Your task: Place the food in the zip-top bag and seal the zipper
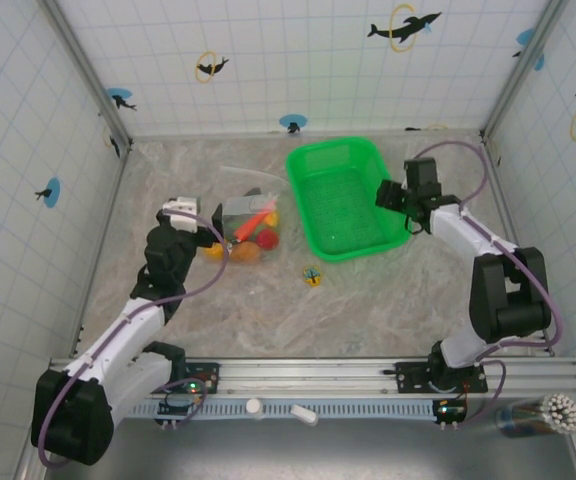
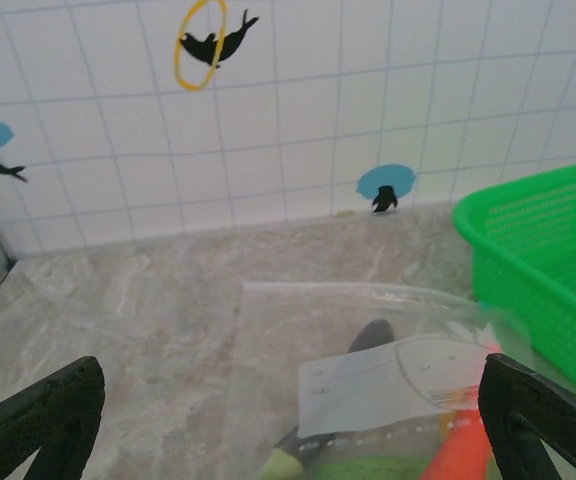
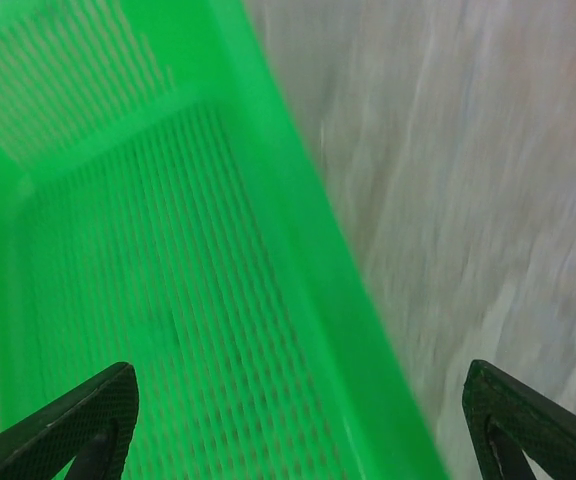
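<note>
Left end effector [image 2: 288, 365]: two black fingers set wide apart, clamped on nothing. It hangs high over the marbled grey-beige worktop [image 1: 368, 300].

- Small transparent thin plastic zip-top bag [image 2: 368, 330] lies flat directly ahead of it, between the finger lines and reaching under them.
- Narrow whitish-clear zipper strip [image 2: 358, 289] runs along the bag's edge farthest from the end effector. Pressed shut or not: cannot tell.
- Seen through the film, near the end effector: orange toy carrot [image 2: 460, 452] by the right finger, dark purple toy eggplant [image 2: 368, 338] in the middle, and a bit of green toy cucumber [image 2: 353, 468] at the near edge.
- From above, a yellow-orange toy fruit [image 1: 247, 252] and a red toy apple [image 1: 267, 239] sit just right of this end effector, at the bag's near end. Inside or outside the film: cannot tell.

Right end effector [image 3: 298, 370]: fingers wide apart, gripping nothing, the view blurred.

- The rim of the bright green plastic mesh basket [image 3: 298, 300] runs between its fingers, with the basket's inside to the left and bare worktop to the right.

Tiny yellow-and-black trinket [image 1: 312, 275]: on the worktop, apart from both end effectors and nearer the arm bases than the basket.
</note>
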Controlling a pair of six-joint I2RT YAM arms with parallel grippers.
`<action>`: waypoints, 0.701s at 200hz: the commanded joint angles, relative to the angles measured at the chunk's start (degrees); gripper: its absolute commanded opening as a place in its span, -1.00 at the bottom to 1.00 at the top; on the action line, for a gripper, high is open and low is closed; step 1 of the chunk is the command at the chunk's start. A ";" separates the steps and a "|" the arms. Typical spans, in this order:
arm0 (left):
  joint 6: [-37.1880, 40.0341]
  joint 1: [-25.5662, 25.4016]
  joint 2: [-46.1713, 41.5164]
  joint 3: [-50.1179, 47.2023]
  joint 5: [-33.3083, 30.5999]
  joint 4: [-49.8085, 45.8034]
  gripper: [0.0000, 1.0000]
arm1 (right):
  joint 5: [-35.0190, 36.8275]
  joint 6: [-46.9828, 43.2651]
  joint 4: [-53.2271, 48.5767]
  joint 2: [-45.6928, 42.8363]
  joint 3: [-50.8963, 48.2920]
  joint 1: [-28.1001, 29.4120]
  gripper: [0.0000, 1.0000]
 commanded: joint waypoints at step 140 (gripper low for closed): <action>-9.30 22.52 20.84 -21.75 -6.44 31.82 0.95 | 23.45 -16.49 33.71 -29.05 -32.47 1.30 0.99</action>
